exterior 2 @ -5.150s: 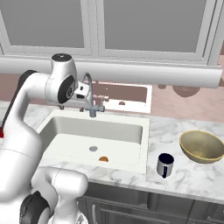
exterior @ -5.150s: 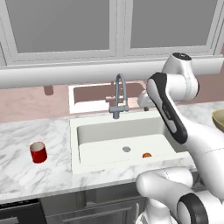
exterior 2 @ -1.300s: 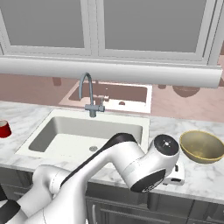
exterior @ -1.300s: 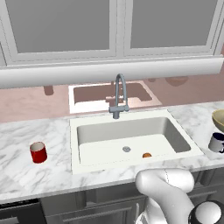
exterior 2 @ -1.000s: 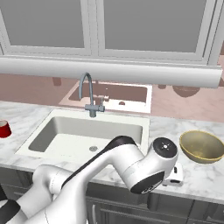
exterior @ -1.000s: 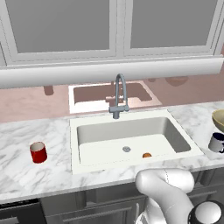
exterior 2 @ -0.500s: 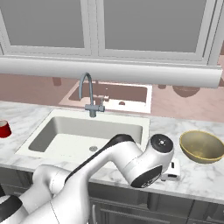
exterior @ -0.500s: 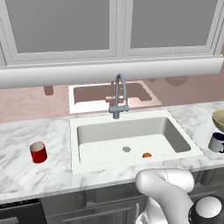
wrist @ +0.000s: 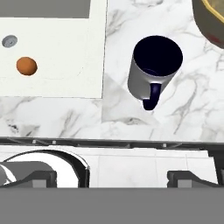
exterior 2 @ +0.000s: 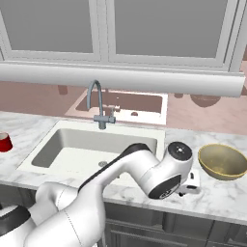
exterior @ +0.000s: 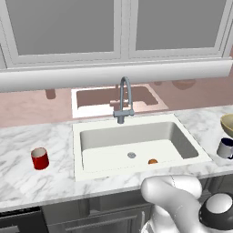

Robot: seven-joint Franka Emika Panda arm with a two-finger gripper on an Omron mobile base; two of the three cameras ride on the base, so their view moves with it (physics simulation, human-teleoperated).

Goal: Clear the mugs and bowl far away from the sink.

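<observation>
sink (exterior: 136,145) mid-table (exterior: 27,191) | faucet (exterior: 124,98) behind it | ball (exterior: 153,161) inside by drain (exterior: 131,155) | one mug (exterior: 40,158) left | other mug (wrist: 154,70) right, near bowl (exterior 2: 223,161)

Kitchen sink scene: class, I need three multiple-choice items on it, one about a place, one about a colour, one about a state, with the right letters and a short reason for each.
1. Where does the small orange thing lie?
A. in the sink
B. in the bowl
C. beside the red mug

2. What colour is the inside of the white-grey mug?
A. red
B. dark navy
C. tan

3. How does the gripper stand?
A. shut on the mug
B. shut on nothing
C. open, holding nothing

Answers:
1 A, it rests on the basin floor near the drain.
2 B, the hand view looks straight into it.
3 C, its fingers stand far apart, short of the mug.
</observation>
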